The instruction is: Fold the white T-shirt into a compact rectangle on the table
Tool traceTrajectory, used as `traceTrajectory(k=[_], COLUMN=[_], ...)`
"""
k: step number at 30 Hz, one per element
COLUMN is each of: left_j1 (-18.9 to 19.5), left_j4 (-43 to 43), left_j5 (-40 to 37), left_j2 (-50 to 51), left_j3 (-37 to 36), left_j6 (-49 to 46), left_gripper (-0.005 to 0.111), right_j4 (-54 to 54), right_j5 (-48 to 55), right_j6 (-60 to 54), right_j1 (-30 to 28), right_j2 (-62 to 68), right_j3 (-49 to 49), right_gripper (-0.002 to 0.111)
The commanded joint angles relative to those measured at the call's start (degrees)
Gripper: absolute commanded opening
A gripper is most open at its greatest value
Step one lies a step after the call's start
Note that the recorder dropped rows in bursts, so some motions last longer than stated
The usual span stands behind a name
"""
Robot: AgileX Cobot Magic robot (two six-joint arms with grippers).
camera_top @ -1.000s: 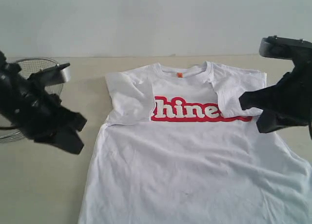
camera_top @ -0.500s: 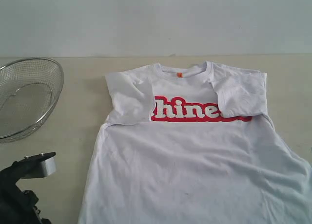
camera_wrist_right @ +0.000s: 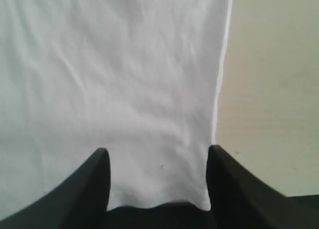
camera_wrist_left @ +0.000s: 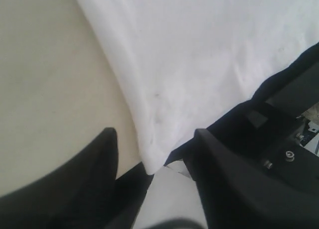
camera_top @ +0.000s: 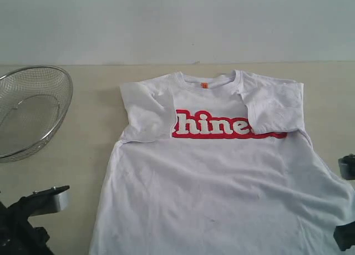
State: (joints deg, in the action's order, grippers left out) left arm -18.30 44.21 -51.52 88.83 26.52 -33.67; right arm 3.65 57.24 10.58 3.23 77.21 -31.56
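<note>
Your exterior view shows the white T-shirt (camera_top: pixel 222 183) lying face up in the middle of the table (camera_top: pixel 83 127), collar away from the camera. The sleeve on the basket side (camera_top: pixel 147 113) and the other sleeve (camera_top: pixel 274 108) are both folded in over the chest. They cover the ends of the red-and-white lettering (camera_top: pixel 213 126), so you read only "hine". The orange neck tag (camera_top: pixel 204 85) sits at the collar. The round wire-mesh basket (camera_top: pixel 33 108) stands on the table, well apart from the shirt.

That view tells you little about your arms. Only a dark piece of the left arm (camera_top: pixel 25 227) shows in the near corner, and two small dark bits of the right arm (camera_top: pixel 346 166) at the opposite edge.

The wrist views fill that in. The left gripper (camera_wrist_left: pixel 153 139) hangs over one bottom corner of the shirt, its fingers (camera_wrist_left: pixel 99 179) spread apart and released, with the corner of the hem lying in the gap. The right gripper (camera_wrist_right: pixel 158 157) is over the other bottom corner. Its fingers (camera_wrist_right: pixel 94 189) are also spread wide, one on each side of the hem, and the cloth between them is flat and not pinched.
</note>
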Motion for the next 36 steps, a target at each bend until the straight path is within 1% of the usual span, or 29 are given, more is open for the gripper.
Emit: traceTrajectory(k=[1, 8, 15, 19, 24, 30, 36], left_j1=[-0.39, -0.39, -0.39, -0.39, -0.39, -0.39, -0.39], left_j4=[1.02, 1.7, 1.85, 2.37, 3.24, 3.69, 7.66], left_j5=[0.28, 2.26, 4.23, 5.29, 5.04, 4.58, 4.59], left_j2=[2.44, 3.01, 3.01, 3.01, 3.38, 7.83, 12.21], left_j3=[-0.16, -0.16, -0.16, -0.16, -0.16, -0.16, -0.16], left_j6=[-0.43, -0.43, -0.82, -0.82, -1.99, -2.4, -6.6], left_gripper=[0.046, 0.046, 0.046, 0.046, 0.046, 0.046, 0.046], right_j4=[0.75, 1.01, -0.23, -0.68, -1.75, -1.75, -1.86], right_j5=[-3.8, -6.0, -9.62, -9.61, -10.91, -11.91, -11.99], right_j6=[1.0, 0.75, 0.22, 0.0, -0.66, -0.66, -0.66], right_j1=[-2.12, -7.14, -7.29, -7.29, -7.29, -7.29, -7.29], right_j2=[2.92, 3.53, 5.31, 8.0, 10.02, 12.21, 13.92], right_j3=[0.15, 0.27, 2.46, 2.46, 2.46, 2.46, 2.46], right_gripper=[0.05, 0.05, 0.05, 0.05, 0.05, 0.05, 0.05])
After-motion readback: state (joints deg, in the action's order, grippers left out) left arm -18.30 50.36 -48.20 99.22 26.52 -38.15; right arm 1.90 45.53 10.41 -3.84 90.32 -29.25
